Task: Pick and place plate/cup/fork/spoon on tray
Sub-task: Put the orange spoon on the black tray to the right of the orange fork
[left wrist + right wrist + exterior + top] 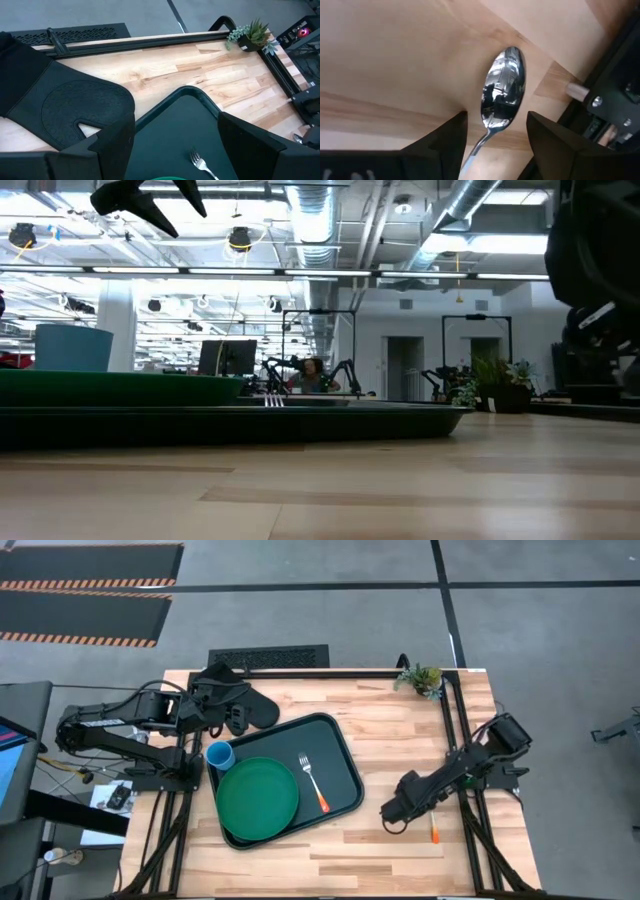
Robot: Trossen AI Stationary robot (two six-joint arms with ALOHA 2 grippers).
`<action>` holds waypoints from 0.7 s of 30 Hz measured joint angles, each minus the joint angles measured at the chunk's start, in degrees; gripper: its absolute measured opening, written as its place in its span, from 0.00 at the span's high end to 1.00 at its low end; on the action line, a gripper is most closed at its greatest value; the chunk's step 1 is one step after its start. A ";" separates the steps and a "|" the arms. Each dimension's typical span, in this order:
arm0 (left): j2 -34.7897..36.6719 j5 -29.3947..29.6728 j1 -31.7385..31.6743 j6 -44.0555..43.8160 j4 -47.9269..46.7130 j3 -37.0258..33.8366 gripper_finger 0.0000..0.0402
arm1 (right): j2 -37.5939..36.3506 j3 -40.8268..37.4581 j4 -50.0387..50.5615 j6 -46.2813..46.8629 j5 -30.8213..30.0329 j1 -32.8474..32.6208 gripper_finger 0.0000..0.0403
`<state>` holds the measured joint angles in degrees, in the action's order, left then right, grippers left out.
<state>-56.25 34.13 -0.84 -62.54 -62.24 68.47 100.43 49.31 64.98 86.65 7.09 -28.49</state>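
Observation:
The dark tray point(340, 740) lies on the table left of centre. On it rest the green plate point(257, 798), the light-blue cup point(220, 754) and the fork point(312, 780). The spoon lies flat on the bare wood by the table's right rail, its orange handle point(434, 832) showing below my right arm. My right gripper point(495, 145) is open and low over it. Its fingers stand on either side of the spoon's neck, and the bowl point(504, 85) lies just ahead of them. My left gripper point(175, 150) is open and empty above the tray's far left corner. My right gripper's fingers straddle the spoon's neck point(481, 142). The neck runs close beside one finger point(451, 140), and I cannot tell whether they touch. The spoon lies flat on the table.
A black oven mitt point(250, 705) lies at the table's far left, beside the tray and under my left gripper. A small potted plant point(422, 678) stands at the far right corner. A black rail point(600, 100) runs close to the spoon's bowl. Bare wood lies between tray and spoon.

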 joint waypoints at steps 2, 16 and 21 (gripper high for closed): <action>0.00 0.00 0.00 0.00 0.00 0.00 0.33 | 1.03 0.03 0.34 -0.02 0.01 0.00 0.46; -0.02 0.70 -0.01 0.68 0.00 0.00 0.33 | 1.27 -0.36 -0.24 -1.84 -0.92 -0.02 0.96; -0.02 0.74 0.00 0.87 0.00 0.00 0.33 | -3.65 0.77 -6.62 -0.86 -3.92 0.82 0.96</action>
<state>-56.27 34.87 -0.84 -61.67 -62.24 68.47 96.79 50.09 58.36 85.80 3.18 -27.67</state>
